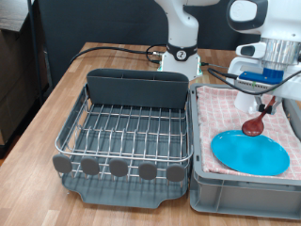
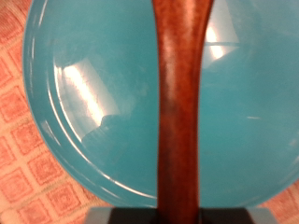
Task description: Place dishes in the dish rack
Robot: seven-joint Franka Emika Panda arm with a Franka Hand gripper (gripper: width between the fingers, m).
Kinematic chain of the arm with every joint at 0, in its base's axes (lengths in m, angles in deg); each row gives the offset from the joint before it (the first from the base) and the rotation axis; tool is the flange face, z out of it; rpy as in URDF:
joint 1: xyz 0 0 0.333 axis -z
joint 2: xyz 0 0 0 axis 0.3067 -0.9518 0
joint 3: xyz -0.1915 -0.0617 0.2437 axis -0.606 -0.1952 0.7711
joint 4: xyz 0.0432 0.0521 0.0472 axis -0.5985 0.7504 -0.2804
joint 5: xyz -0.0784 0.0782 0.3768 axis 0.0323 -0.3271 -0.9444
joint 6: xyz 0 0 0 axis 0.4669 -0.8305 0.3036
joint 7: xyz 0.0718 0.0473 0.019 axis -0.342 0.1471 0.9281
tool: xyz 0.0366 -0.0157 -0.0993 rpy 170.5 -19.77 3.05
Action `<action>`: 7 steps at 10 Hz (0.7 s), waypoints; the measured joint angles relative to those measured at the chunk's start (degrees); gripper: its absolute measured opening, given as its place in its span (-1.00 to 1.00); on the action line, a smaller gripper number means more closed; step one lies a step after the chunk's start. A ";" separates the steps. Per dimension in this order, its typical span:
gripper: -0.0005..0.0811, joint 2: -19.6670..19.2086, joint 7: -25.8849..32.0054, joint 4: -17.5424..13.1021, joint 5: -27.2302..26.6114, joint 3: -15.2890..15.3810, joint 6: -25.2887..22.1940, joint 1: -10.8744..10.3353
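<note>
My gripper (image 1: 274, 92) is at the exterior view's right, above the grey bin, shut on the handle of the dark reddish-brown wooden spoon (image 1: 255, 124). The spoon hangs tilted, its bowl above the bright-blue plate (image 1: 249, 153), near its back edge. In the wrist view the spoon handle (image 2: 177, 112) runs down the middle, with the plate (image 2: 84, 93) below it. A white rounded shape (image 1: 245, 102) behind the spoon may be the mug, partly hidden. The dish rack (image 1: 127, 132) stands on the left with nothing on its wires.
The plate lies on a pink checkered cloth (image 1: 221, 113) inside a grey bin (image 1: 240, 193) right of the rack. The cloth also shows in the wrist view (image 2: 28, 168). Black cables (image 1: 113, 49) run across the wooden table behind the rack. The robot base (image 1: 179, 56) stands at the back.
</note>
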State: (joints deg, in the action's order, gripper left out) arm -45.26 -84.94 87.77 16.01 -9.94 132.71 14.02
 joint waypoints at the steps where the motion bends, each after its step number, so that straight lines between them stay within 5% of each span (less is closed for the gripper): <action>1: -0.76 2.21 0.53 0.15 -2.46 0.08 -3.23 -0.04; 4: -0.76 9.02 -2.68 3.60 -4.65 -0.03 -6.79 -0.04; 7: -0.76 9.93 -9.24 4.76 -5.86 -0.74 -8.86 0.22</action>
State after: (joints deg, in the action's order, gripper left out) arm -35.32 -94.18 92.54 10.15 -10.68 123.86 14.24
